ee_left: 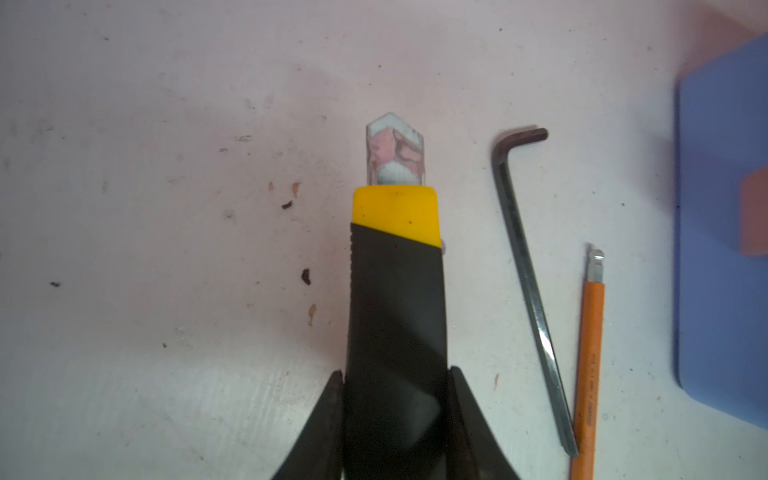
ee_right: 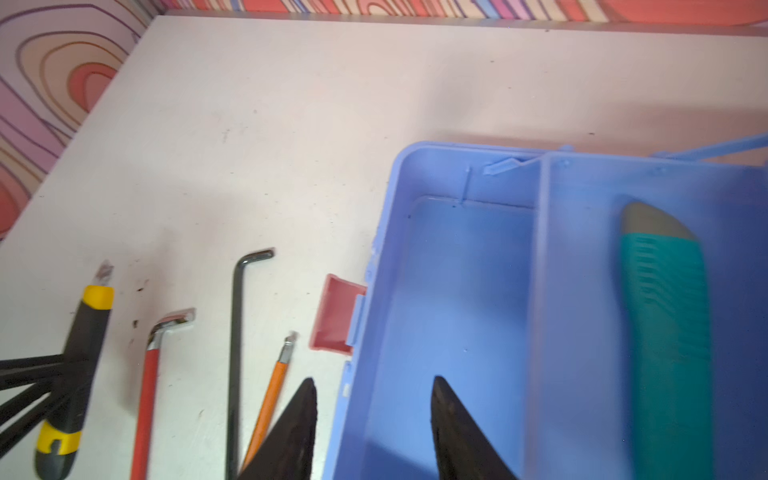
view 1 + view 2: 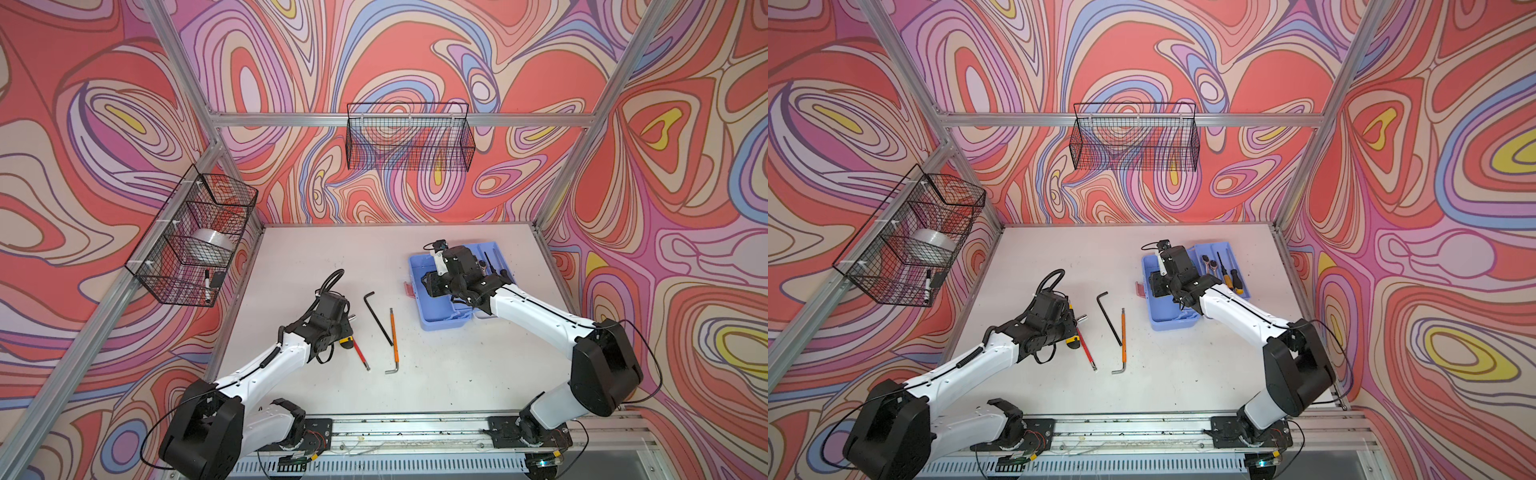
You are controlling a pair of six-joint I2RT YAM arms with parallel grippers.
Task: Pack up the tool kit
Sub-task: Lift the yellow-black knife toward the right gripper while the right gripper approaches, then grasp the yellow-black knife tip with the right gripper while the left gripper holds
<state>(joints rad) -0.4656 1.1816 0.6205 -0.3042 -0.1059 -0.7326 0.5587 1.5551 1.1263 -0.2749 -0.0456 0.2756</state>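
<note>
A: Quick one, where's the kit [image 3: 442,323]?

B: On the counter [image 3: 311,257], right side toward the back, open. Pink latch [image 2: 332,316] hangs off the wall that faces the loose keys.

A: R end effector?

B: R end effector [image 2: 372,379] sits over the kit w/ fingers apart, gripping nothing. They straddle the latch-side wall: one finger outside it, the other above the base bay. Gap on both sides of the wall in the wrist view.

A: Anything packed?

B: Tray [image 2: 582,291] beside that bay holds a teal-grip tool [image 2: 665,332]. A top view shows two wrenches [image 3: 1208,262] and screwdrivers [image 3: 1225,270] in it too.

A: L side?

B: L end effector [image 1: 395,372] is clamped on the utility knife, which has a black handle and a yellow collar. Both fingers are pressed to the grip. It's off the counter.

A: Loose stuff?

B: Three hex keys on the counter btw the arms. Red key [image 3: 360,355] is just beside the L end effector. Black key [image 3: 378,318] and orange key [image 3: 394,340] lie next over, nearer the kit, converging at their near ends. Touching or not, can't tell.

A: Baskets?

B: Two, wire, up on the walls. The side basket [image 3: 166,266] has a tape roll [image 3: 210,247] and a marker [image 3: 206,284]. The back basket [image 3: 409,137] hangs on the rear rail.
</note>
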